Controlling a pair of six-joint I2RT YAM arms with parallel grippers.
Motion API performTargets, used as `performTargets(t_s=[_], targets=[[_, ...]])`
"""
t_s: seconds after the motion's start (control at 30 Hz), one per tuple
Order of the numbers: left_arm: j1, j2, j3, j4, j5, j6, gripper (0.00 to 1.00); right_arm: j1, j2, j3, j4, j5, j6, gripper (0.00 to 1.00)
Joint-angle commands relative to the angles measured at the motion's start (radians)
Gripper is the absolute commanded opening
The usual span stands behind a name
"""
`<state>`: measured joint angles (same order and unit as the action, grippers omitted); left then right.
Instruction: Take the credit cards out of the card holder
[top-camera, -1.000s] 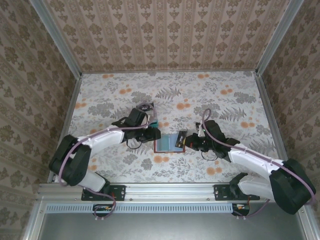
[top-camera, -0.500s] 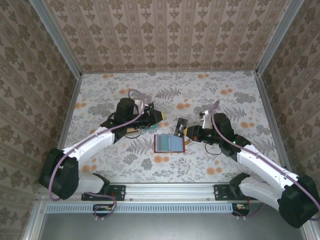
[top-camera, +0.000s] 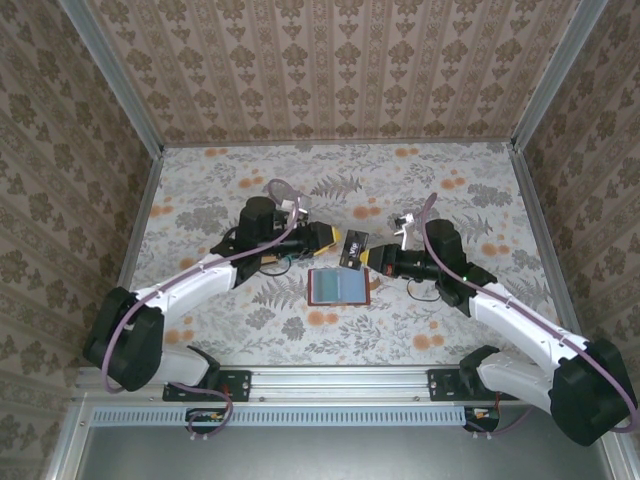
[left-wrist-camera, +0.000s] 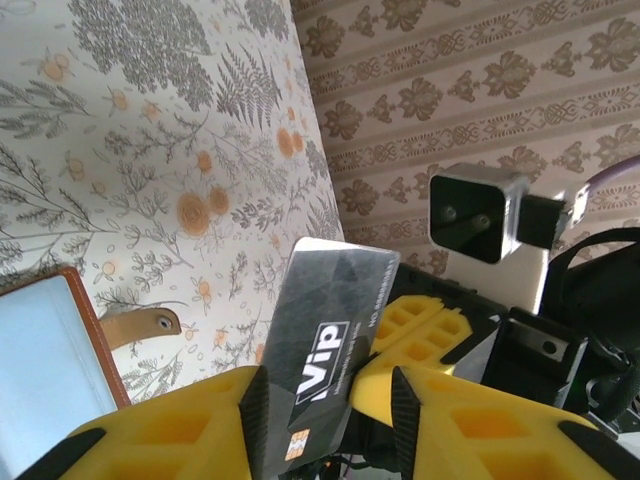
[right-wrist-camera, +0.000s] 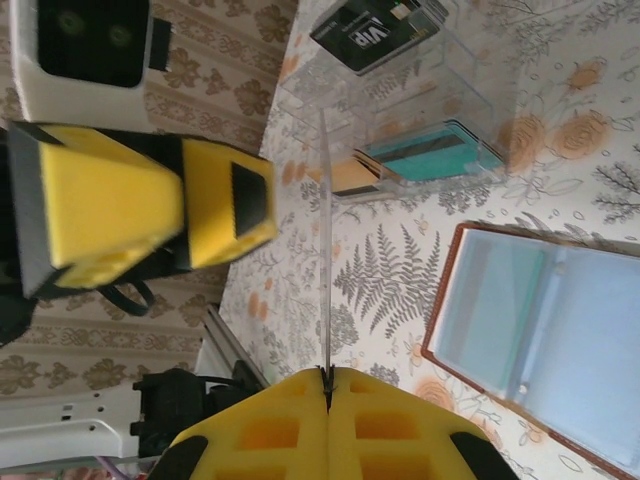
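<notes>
Right gripper (right-wrist-camera: 328, 378) pinching black VIP card (left-wrist-camera: 335, 330) in the air, likely offering it for handover | left gripper (left-wrist-camera: 325, 410) open just short of card, not yet clamped | card holder (top-camera: 340, 286) open flat on table (top-camera: 220, 190) just below.

Card holder (top-camera: 340, 286): brown leather rim, pale blue-grey lining. Held card (left-wrist-camera: 335, 330): dark grey, faintly mottled, white "ViP" lettering. Left gripper (left-wrist-camera: 325, 415) and right gripper (right-wrist-camera: 327, 385): yellow with black trim. Tabletop (top-camera: 220, 180): white, with grey ferns and orange blossoms. Walls (top-camera: 330, 70): beige with brown damask stripes.
</notes>
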<state>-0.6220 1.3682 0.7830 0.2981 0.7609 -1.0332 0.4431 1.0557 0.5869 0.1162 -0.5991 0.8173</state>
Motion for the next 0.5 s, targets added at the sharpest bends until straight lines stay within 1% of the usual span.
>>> performTargets(t_s=[0.0, 0.17, 0.3, 0.37, 0.47], targets=[[-0.017, 0.021, 0.003, 0.052, 0.031, -0.014, 0.38, -0.010, 0.007, 0.034, 0.071, -0.050, 0.028, 0.00], [-0.033, 0.036, 0.013, 0.052, 0.030, -0.013, 0.37, -0.010, 0.014, 0.036, 0.095, -0.066, 0.042, 0.00], [-0.035, 0.035, 0.014, 0.074, 0.036, -0.020, 0.33, -0.012, 0.012, 0.029, 0.099, -0.068, 0.045, 0.00], [-0.035, 0.031, 0.018, 0.073, 0.038, -0.021, 0.29, -0.012, 0.012, 0.024, 0.103, -0.070, 0.047, 0.00], [-0.036, 0.025, 0.021, 0.080, 0.040, -0.021, 0.19, -0.012, 0.016, 0.018, 0.114, -0.073, 0.052, 0.00]])
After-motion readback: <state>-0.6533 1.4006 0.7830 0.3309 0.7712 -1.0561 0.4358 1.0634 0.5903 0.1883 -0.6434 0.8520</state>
